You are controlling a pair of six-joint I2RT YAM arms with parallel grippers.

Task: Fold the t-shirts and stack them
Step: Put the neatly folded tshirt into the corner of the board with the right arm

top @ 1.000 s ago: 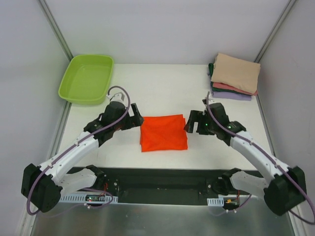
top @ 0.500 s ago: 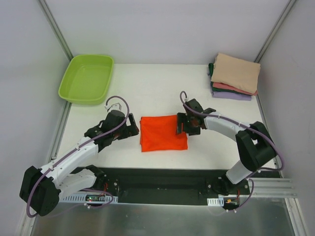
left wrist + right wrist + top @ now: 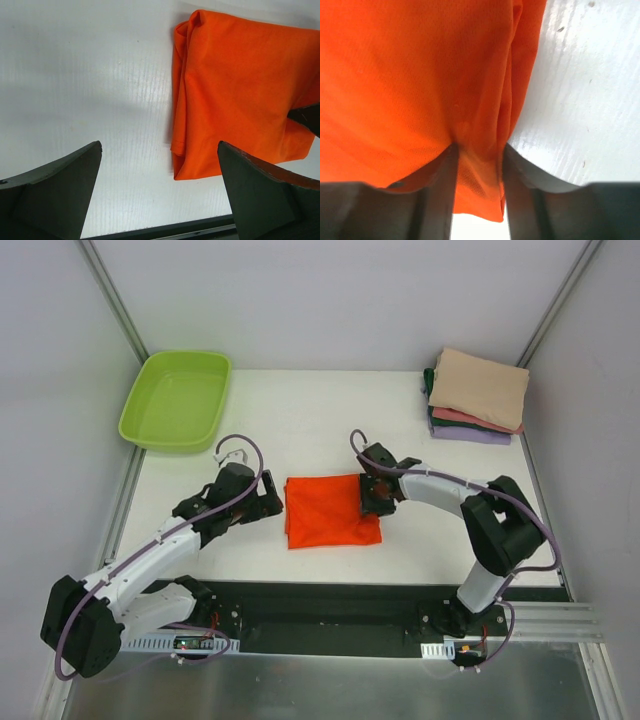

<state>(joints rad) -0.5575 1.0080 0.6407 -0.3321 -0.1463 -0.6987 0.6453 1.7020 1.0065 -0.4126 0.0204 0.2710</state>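
A: The right gripper (image 3: 372,495), centre of the overhead frame: what is it doing?

B: It is pinching the right-hand edge of the orange t-shirt (image 3: 325,510). In the right wrist view its fingers (image 3: 442,190) are sitting close together at the bottom of the frame, with a fold of orange cloth bunching between them.

A: And the left gripper (image 3: 268,502)?

B: It is sitting just left of the shirt, jaws spread wide and gripping nothing. In the left wrist view its fingers (image 3: 60,190) are filling the lower corners, with the bare white table (image 3: 90,75) showing between them and the shirt lying in the upper right of that frame.

A: Where is the shirt lying?

B: Folded into a rough rectangle on the table, centre of the overhead frame, between the two grippers.

A: The other shirts?

B: They are lying folded one on another in the upper right of the overhead frame: a tan t-shirt (image 3: 485,385) on top, a salmon-pink t-shirt (image 3: 465,418) and a purple t-shirt (image 3: 470,434) beneath, and a dark green t-shirt (image 3: 430,380) showing at the left edge. A lime-green tub (image 3: 178,400) is sitting in the upper left, well apart.
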